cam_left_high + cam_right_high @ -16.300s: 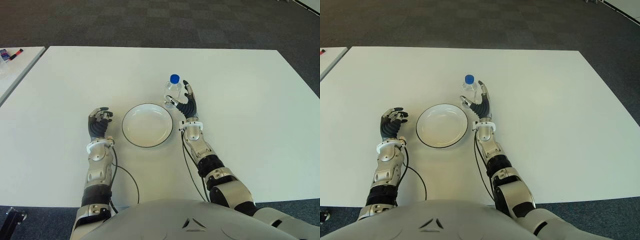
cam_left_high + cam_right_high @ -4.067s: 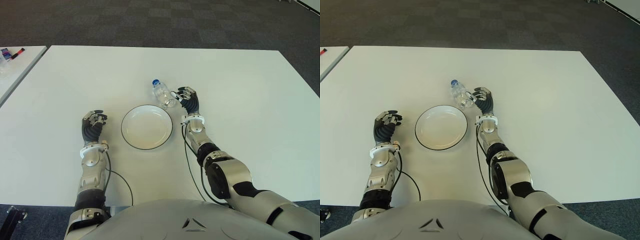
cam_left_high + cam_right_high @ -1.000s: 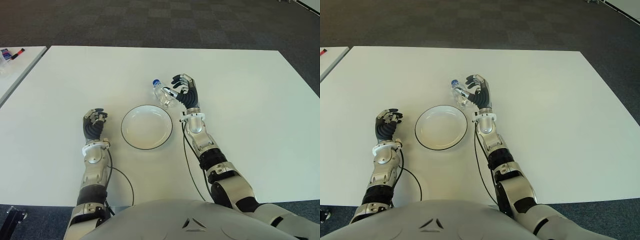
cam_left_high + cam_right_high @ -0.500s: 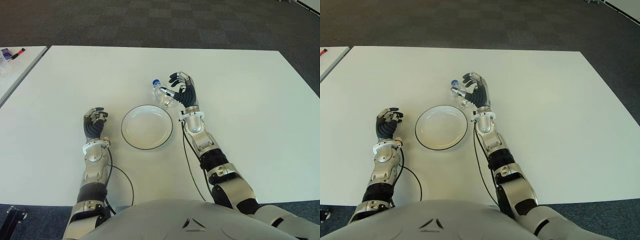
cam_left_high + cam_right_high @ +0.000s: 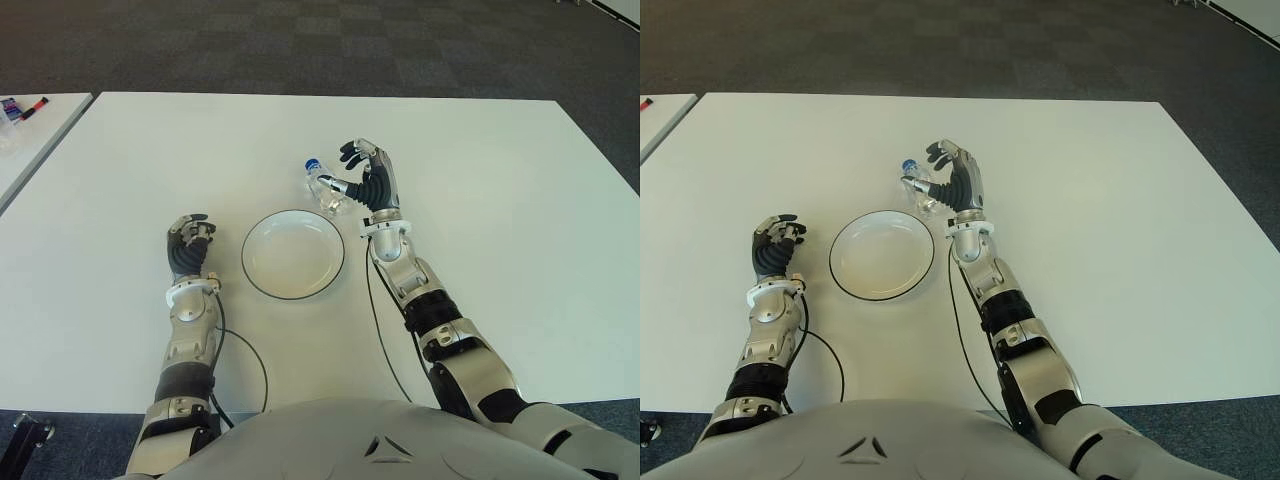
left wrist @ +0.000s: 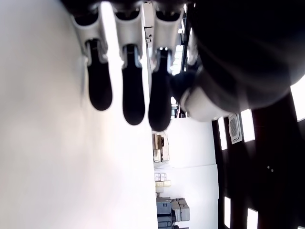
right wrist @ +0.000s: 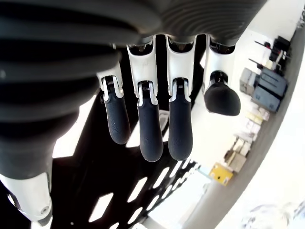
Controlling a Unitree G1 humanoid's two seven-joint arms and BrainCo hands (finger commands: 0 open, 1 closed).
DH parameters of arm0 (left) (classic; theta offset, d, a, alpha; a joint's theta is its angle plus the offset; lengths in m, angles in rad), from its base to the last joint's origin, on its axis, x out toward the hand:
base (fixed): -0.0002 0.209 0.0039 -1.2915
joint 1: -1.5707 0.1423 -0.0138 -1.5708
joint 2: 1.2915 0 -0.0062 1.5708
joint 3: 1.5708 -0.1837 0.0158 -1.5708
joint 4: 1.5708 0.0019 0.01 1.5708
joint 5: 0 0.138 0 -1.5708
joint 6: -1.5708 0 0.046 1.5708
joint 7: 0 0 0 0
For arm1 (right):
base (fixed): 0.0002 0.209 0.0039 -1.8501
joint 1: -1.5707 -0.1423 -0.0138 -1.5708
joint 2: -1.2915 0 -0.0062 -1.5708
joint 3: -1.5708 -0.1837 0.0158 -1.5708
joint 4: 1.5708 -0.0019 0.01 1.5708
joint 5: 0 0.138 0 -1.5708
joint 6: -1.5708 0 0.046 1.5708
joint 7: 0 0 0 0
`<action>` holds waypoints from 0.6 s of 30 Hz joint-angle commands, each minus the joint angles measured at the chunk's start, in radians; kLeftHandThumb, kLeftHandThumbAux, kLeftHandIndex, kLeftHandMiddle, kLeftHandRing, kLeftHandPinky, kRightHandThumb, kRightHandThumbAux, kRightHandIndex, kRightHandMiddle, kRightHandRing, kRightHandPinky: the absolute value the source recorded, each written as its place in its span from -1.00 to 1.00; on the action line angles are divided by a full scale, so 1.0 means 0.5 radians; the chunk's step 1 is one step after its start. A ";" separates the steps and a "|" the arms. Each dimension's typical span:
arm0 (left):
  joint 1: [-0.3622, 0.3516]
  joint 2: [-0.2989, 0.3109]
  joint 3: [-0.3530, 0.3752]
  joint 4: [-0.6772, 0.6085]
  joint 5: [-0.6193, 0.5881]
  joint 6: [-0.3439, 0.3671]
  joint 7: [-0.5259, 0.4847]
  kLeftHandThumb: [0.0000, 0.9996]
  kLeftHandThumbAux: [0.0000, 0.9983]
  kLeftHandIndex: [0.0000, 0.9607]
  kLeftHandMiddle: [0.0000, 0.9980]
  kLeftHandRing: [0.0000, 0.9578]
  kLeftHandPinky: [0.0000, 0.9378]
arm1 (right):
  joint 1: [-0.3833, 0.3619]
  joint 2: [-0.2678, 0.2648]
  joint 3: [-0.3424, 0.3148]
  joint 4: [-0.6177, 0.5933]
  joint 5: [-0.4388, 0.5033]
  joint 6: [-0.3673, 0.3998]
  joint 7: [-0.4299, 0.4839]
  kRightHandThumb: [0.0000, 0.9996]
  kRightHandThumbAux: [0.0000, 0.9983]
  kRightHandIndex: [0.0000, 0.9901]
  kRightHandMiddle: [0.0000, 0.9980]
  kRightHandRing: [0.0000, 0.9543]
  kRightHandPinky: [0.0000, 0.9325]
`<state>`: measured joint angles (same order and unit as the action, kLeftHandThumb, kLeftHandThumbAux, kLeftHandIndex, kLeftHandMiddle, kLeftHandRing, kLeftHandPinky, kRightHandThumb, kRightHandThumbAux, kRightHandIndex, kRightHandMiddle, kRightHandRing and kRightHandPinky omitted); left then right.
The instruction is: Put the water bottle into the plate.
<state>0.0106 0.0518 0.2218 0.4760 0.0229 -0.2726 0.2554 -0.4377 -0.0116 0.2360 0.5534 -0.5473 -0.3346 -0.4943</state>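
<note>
Table [image 5: 520, 200]: white, wide bare room right of the right arm and beyond the bottle up to the far edge; a second table [image 5: 30, 130] adjoins on the left, cut off by the frame.
Plate [image 5: 293, 253]: white, dark rim, empty, set back from the front edge between the two hands.
Left hand [image 5: 189, 243]: left of the plate, fingers curled, holding nothing.
Bottle [image 5: 327, 189]: clear, blue cap, lying tilted just beyond the plate's far right rim, outside it; its lower end is hidden by fingers.
Right hand [image 5: 368, 183]: raised beside the bottle, fingers loosely extended, gripping nothing; whether the thumb touches the bottle cannot be told.
</note>
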 commanded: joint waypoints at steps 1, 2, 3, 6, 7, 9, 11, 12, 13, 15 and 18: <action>0.050 -0.034 0.001 0.129 -0.007 0.067 0.027 0.36 0.45 -0.13 0.04 0.01 -0.02 | -0.049 -0.004 0.030 0.032 -0.063 0.078 -0.060 0.91 0.32 -0.23 0.01 0.10 0.73; 0.046 -0.032 0.000 0.137 -0.005 0.062 0.025 0.36 0.45 -0.13 0.04 0.01 -0.02 | -0.057 -0.006 0.034 0.033 -0.066 0.087 -0.063 0.91 0.32 -0.23 0.01 0.10 0.73; 0.043 -0.031 -0.001 0.143 -0.004 0.058 0.025 0.36 0.45 -0.13 0.04 0.01 -0.02 | -0.064 -0.009 0.038 0.035 -0.067 0.093 -0.065 0.91 0.32 -0.23 0.01 0.10 0.73; 0.037 -0.025 -0.006 0.165 0.004 0.039 0.022 0.36 0.45 -0.13 0.04 0.02 -0.01 | -0.082 -0.014 0.049 0.035 -0.067 0.120 -0.060 0.91 0.32 -0.23 0.00 0.11 0.72; 0.034 -0.023 -0.009 0.173 0.007 0.030 0.021 0.37 0.45 -0.13 0.04 0.02 -0.01 | -0.090 -0.016 0.051 0.036 -0.066 0.131 -0.057 0.91 0.32 -0.23 0.00 0.11 0.72; 0.030 -0.018 -0.016 0.186 0.017 0.020 0.021 0.37 0.45 -0.13 0.04 0.03 -0.01 | -0.114 -0.018 0.055 0.043 -0.068 0.160 -0.051 0.91 0.32 -0.23 0.00 0.11 0.72; 0.024 -0.017 -0.016 0.200 0.020 0.017 0.023 0.37 0.45 -0.13 0.05 0.03 -0.01 | -0.140 -0.019 0.059 0.053 -0.073 0.187 -0.050 0.90 0.32 -0.23 0.00 0.10 0.71; 0.020 -0.018 -0.013 0.206 0.018 0.020 0.023 0.37 0.45 -0.13 0.05 0.04 -0.01 | -0.164 -0.020 0.061 0.066 -0.074 0.204 -0.045 0.91 0.32 -0.23 0.00 0.10 0.69; 0.017 -0.019 -0.011 0.212 0.017 0.022 0.024 0.37 0.45 -0.13 0.06 0.04 -0.01 | -0.180 -0.020 0.062 0.077 -0.074 0.216 -0.043 0.91 0.32 -0.23 0.00 0.10 0.67; 0.012 -0.022 -0.009 0.220 0.015 0.026 0.024 0.37 0.45 -0.13 0.06 0.05 -0.01 | -0.211 -0.022 0.065 0.098 -0.072 0.235 -0.037 0.91 0.32 -0.22 0.00 0.10 0.65; 0.011 -0.023 -0.006 0.231 0.015 0.030 0.026 0.37 0.45 -0.13 0.05 0.04 -0.03 | -0.294 -0.019 0.062 0.179 -0.058 0.255 -0.032 0.91 0.32 -0.22 0.00 0.09 0.64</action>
<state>-0.0176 0.0560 0.2202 0.5277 0.0349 -0.3114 0.2555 -0.5418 -0.0200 0.2630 0.6027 -0.5734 -0.2314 -0.5203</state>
